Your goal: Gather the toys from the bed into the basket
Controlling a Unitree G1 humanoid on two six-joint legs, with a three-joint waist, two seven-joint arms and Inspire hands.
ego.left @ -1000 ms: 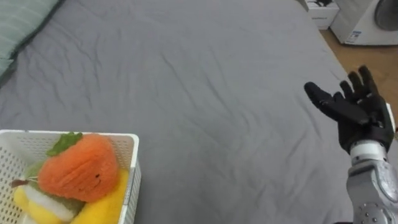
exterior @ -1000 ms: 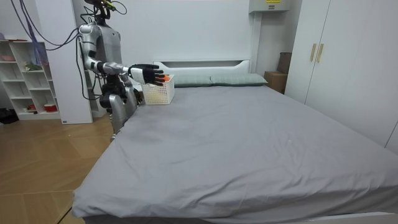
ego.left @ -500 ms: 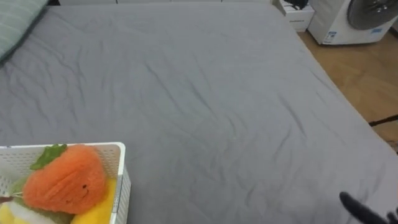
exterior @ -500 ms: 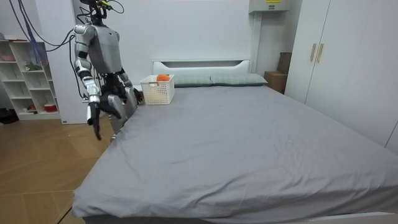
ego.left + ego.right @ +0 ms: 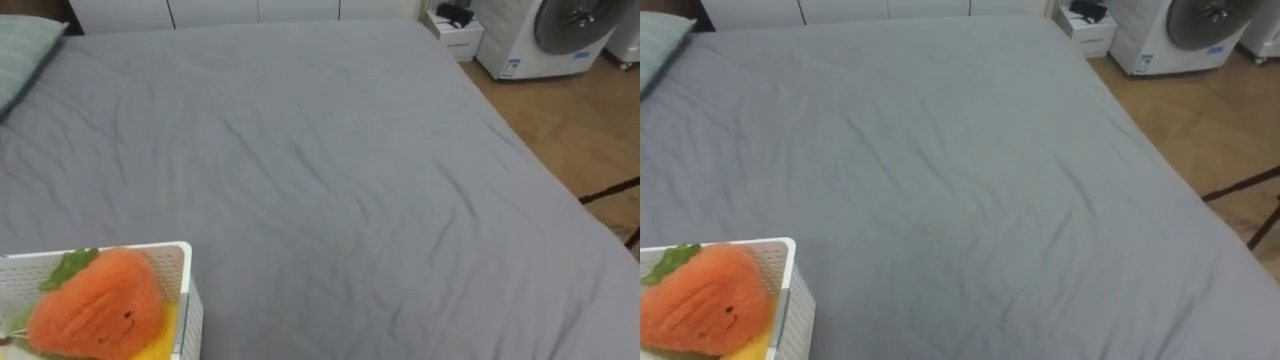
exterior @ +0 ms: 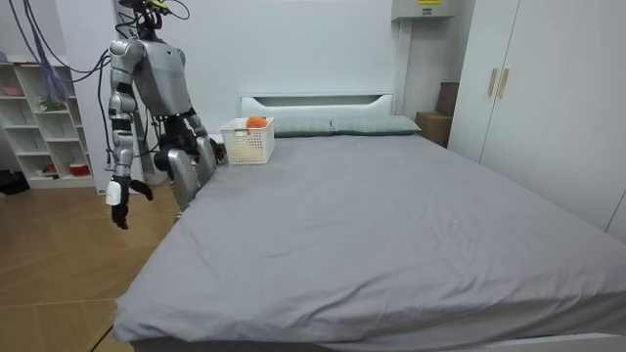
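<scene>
At 7 o'clock the white basket (image 5: 186,285) sits on the bed (image 5: 330,170), cut off by the frame. The orange plush toy (image 5: 95,305) lies in it over a half-hidden yellow toy (image 5: 163,333). A pillow (image 5: 25,50) is at 11 and a washing machine (image 5: 560,35) at 1. Your right hand (image 6: 119,205) hangs at the bedside with fingers loosely spread and empty. You cannot tell the state of your left hand (image 6: 217,151) by the basket.

Grey-sheeted bed (image 5: 330,180) fills most of the frame. At lower left stands a white slatted basket (image 5: 186,300) holding an orange plush fruit (image 5: 95,310) with a green leaf, over a yellow toy (image 5: 162,335). Striped pillow (image 5: 20,55) at upper left; washing machine (image 5: 565,30) on wooden floor (image 5: 570,120) at upper right.
</scene>
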